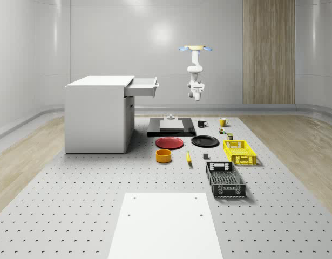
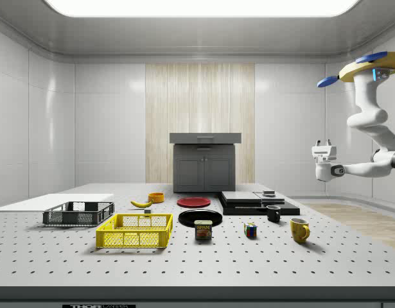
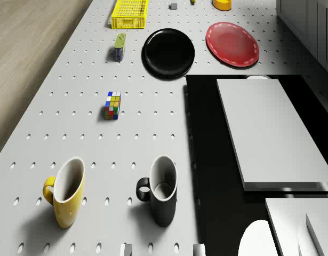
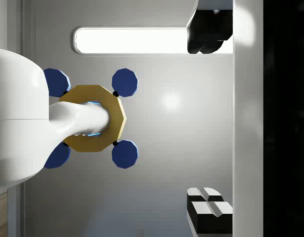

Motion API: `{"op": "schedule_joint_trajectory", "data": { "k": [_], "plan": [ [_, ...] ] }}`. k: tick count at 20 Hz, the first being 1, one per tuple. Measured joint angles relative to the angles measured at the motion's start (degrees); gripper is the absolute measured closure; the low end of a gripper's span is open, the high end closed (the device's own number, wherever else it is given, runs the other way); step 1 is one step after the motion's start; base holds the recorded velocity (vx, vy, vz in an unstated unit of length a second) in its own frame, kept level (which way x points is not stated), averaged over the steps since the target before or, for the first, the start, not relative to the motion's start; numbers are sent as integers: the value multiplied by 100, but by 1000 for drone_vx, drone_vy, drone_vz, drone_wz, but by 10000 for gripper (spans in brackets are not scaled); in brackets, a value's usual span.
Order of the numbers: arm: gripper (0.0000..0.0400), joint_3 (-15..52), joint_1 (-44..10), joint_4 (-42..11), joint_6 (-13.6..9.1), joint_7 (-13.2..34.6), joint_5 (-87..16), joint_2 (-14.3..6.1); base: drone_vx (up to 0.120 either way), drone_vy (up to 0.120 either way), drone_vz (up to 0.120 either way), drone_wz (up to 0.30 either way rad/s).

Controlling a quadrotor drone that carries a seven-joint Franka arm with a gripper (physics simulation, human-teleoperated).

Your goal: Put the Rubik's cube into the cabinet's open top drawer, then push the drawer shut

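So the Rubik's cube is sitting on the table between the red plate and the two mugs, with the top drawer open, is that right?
Not quite: the drone view shows the Rubik's cube between the black plate and the two mugs, not the red one. The top drawer is indeed open.

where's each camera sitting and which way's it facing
Whole-scene: high, past the table's end, facing the cabinet; the drone hovers with its arm hanging.
Side: table height, facing the cabinet's front; drone at right.
Drone: looks down on the Rubik's cube, also in the side view.
Wrist: faces up at the drone's underside.
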Motion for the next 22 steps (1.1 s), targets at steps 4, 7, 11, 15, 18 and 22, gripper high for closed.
{"op": "schedule_joint_trajectory", "data": {
  "k": [4, 7, 11, 15, 18, 22],
  "plan": [
    [0, 6, -11, 485, -395, -7, 4, 72, 0, 0, 0, 0],
    [0, 9, -18, 855, -637, -10, 7, 186, 0, 0, 0, 0],
    [0, 14, -24, 1273, -883, -12, 9, 340, 10, 90, 0, 0],
    [0, 17, -29, 1524, -1021, -14, 11, 436, 120, 120, 0, 0],
    [0, 19, -33, 1621, -1069, -16, 12, 471, 120, 120, 0, 0],
    [0, 21, -36, 1678, -1092, -17, 13, 488, 120, 120, 0, 0]
  ]
}}
